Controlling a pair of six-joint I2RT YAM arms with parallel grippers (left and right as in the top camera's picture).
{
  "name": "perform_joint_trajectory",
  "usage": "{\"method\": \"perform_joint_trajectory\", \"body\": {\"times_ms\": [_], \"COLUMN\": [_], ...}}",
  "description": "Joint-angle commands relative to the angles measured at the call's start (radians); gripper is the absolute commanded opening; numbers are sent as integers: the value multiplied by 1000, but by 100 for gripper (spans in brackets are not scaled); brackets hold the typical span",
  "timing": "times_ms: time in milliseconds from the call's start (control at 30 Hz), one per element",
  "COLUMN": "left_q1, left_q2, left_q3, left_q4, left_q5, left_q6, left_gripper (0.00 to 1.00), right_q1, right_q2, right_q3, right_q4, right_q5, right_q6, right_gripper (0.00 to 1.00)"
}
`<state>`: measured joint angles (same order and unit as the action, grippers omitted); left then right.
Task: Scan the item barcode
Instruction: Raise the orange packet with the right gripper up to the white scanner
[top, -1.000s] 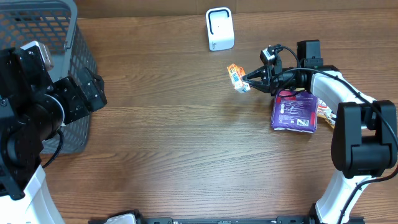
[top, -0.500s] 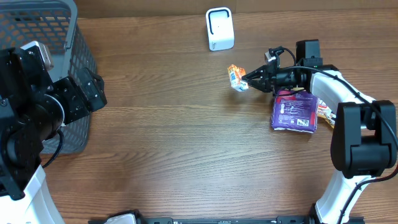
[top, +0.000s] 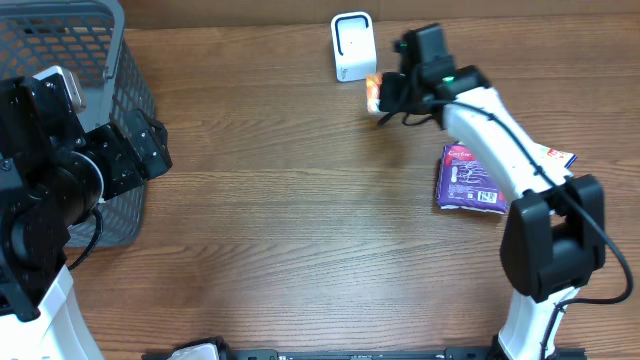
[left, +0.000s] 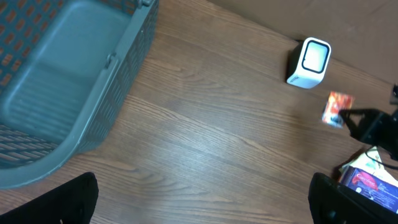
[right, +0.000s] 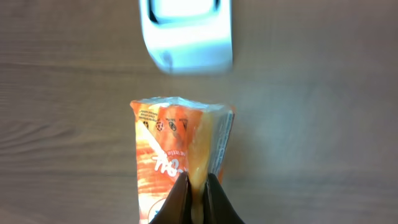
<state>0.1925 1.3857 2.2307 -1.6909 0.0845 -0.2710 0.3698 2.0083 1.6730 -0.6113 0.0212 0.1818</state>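
Note:
A small orange snack packet (right: 174, 149) hangs pinched by its edge in my right gripper (right: 196, 186), just in front of the white barcode scanner (right: 185, 34). From overhead the packet (top: 373, 93) is held right beside the scanner (top: 352, 46) at the table's back. The left wrist view shows the scanner (left: 309, 62) and the packet (left: 336, 107) far off to the right. My left gripper (left: 202, 199) hovers open over bare wood, next to the basket, holding nothing.
A grey mesh basket (top: 85, 60) stands at the left back corner. A purple packet (top: 470, 178) lies on the table at the right, with another colourful packet (top: 555, 157) beyond it under the right arm.
My right arm has swung the orange packet back and to the left, from beside the purple packet up close to the scanner. The left arm has not moved.

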Motion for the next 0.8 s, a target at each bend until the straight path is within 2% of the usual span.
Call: {"method": "perform_joint_trajectory", "body": {"times_ms": [0,133,367,533,767], "left_q1": [5,5,5,5,5], "left_q2": [0,0,0,0,0], "left_q3": [1,1,1,1,1], "left_q4": [2,2,2,2,2], "left_q5": [-9,-9,-9,-9,-9], "left_q6": [-14,-14,-14,-14,-14], "left_gripper": [100,100,100,100,100], "right_q1": [41,50,50,50,50], "right_q2": [-28,-3,29,90,221], "right_q3": [27,27,27,27,27], "right_q4": [72,212,488,640,840], "right_q5": [346,448,455,334,328], "right_q6": [-262,-412,-663,-864,-1023], "right_gripper": [4,4,4,4,4]}}
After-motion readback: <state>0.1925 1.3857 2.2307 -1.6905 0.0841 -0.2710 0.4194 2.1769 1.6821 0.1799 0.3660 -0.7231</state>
